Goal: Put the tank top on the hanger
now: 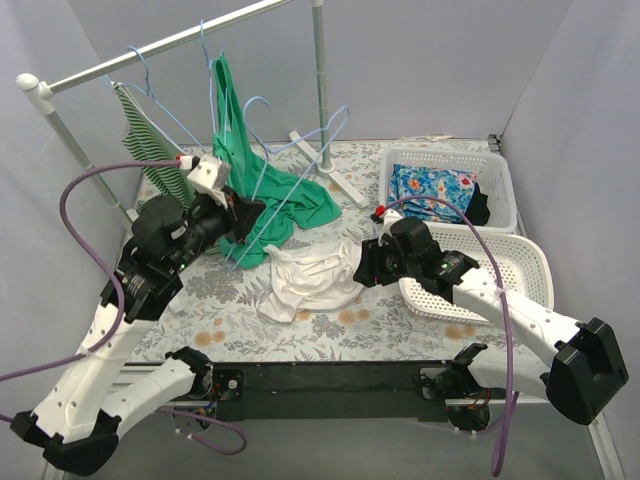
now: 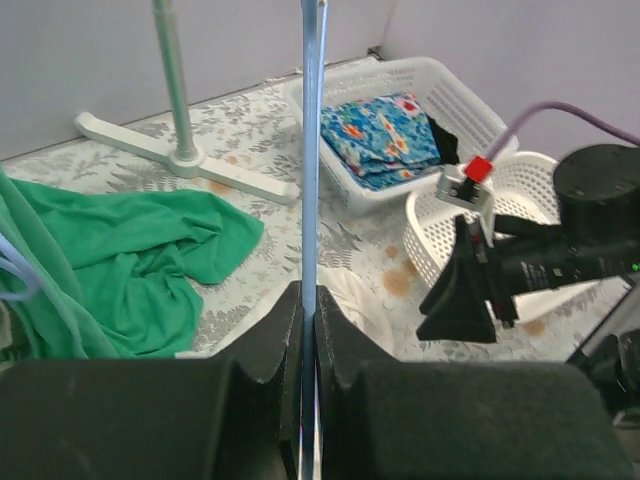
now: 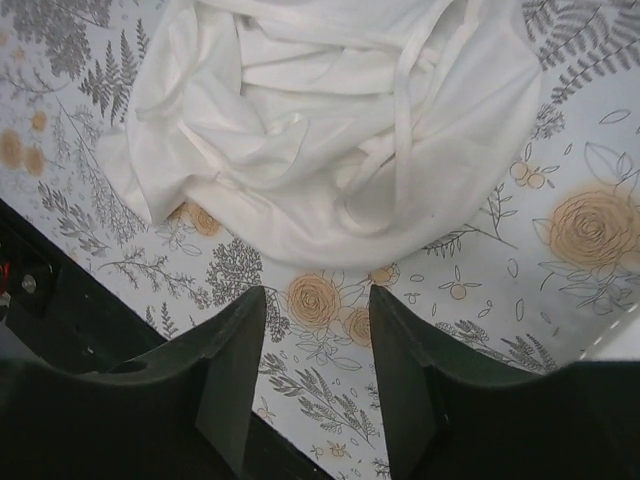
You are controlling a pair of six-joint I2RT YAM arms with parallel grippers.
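Note:
The white tank top lies crumpled on the floral table in the middle. It fills the top of the right wrist view, and a bit of it shows in the left wrist view. The light-blue wire hanger slants over the green garment. It runs as a thin upright bar in the left wrist view. My left gripper is shut on the hanger's wire, left of the tank top. My right gripper is open and empty, just off the tank top's right edge, above the table.
A green garment lies behind the tank top. A striped top hangs from the rail at back left. The rack's foot stands mid-back. A white basket with floral fabric and a tilted empty basket are at right.

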